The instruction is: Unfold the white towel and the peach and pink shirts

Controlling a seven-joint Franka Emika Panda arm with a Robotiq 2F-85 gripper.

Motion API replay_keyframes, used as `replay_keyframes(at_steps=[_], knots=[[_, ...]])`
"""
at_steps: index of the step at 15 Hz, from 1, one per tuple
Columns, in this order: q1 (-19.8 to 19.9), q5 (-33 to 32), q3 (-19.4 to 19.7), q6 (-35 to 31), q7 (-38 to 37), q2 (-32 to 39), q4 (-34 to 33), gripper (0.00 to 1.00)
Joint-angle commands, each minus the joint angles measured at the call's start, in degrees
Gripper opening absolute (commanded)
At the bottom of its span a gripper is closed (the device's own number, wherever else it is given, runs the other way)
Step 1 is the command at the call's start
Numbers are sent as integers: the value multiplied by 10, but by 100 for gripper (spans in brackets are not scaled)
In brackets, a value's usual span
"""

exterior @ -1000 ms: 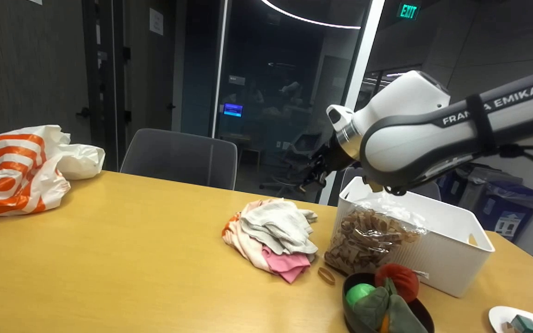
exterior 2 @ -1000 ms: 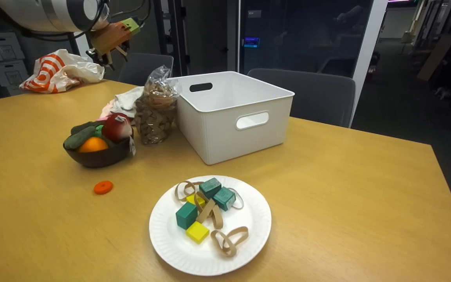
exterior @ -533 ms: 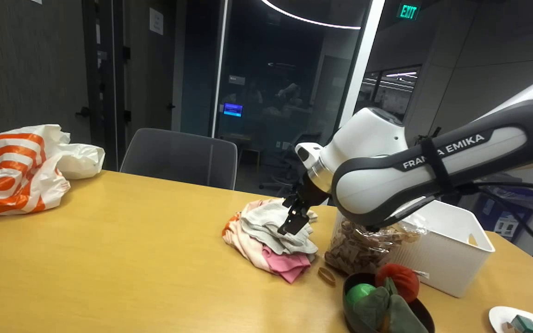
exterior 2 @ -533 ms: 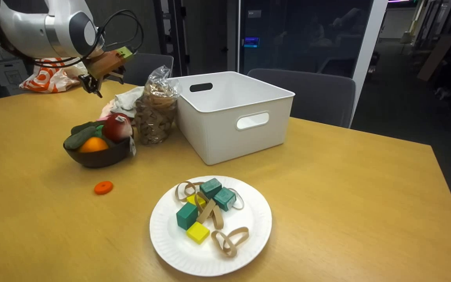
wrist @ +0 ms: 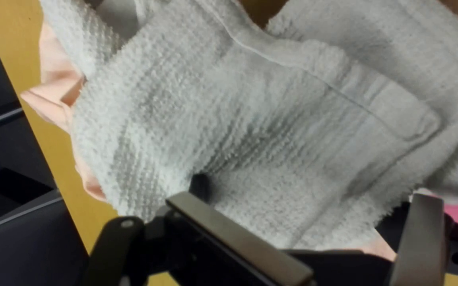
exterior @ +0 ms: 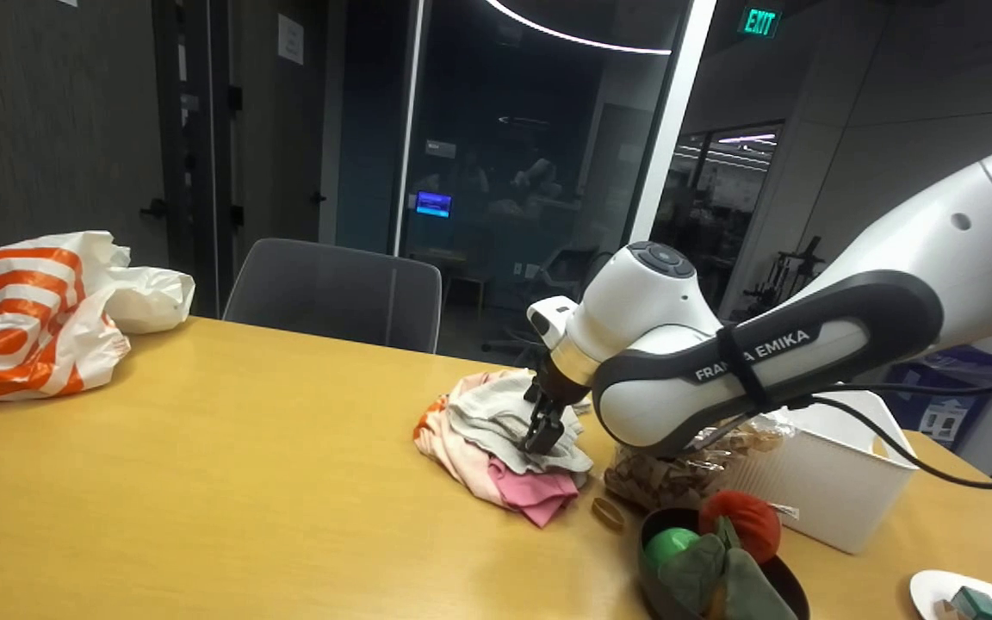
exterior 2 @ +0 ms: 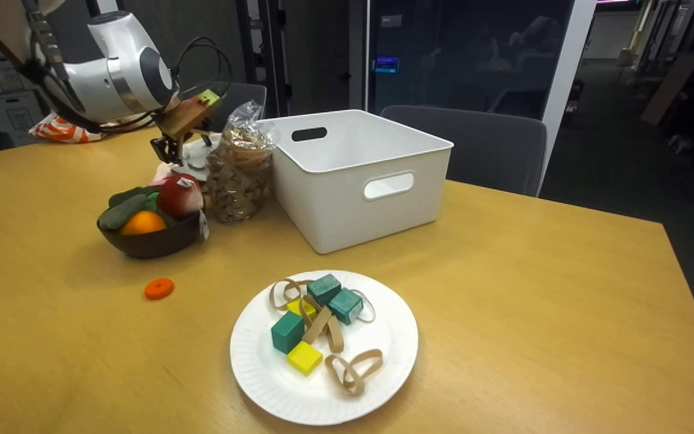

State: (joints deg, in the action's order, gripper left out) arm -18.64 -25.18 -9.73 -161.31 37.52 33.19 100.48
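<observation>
1. Surface: a table fills the lower part of both exterior views.
2. Room, clocked from the towel with 12 at the top of the view: dark glass wall at 12 o'clock, grey chair at 10 o'clock, lit EXIT sign at 1 o'clock.
3. State of the claw: wide and unloaded, angled down over the towel. In the wrist view, one fingertip overlaps the towel at 7 o'clock; whether it presses on the cloth cannot be told.
4. Task items: the towel lies crumpled on both shirts. The peach shirt shows at its 8 o'clock, the pink shirt at its 6 o'clock.
5. Obstructions: the clear bag of brown bands stands near the towel, beside the bin. In an exterior view, the arm partly covers both. In an exterior view, the bowl and clear bag hide part of the clothes.
6. Other items: the white bag sits well apart, between the towel's 9 and 10 o'clock. An orange disc lies at the bowl's 6 o'clock. The plate, just past the bin's 6 o'clock, carries teal and yellow blocks.
</observation>
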Motion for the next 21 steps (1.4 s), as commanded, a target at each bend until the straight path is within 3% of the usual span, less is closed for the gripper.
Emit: replay_keyframes(at_steps=[1,6,10,13,16,19,21], knots=[[-13,-28,20,3,-26,31,-47,75],[0,-10,-2,-3,-38,14,-40,36],[40,39,-55,13,-22,-25,-18,8],[80,98,-104,18,-6,-55,-4,3],[137,188,-173,19,37,-89,8,7],[244,334,-312,27,139,-118,19,8],[307,431,-400,66,207,-122,5,8]])
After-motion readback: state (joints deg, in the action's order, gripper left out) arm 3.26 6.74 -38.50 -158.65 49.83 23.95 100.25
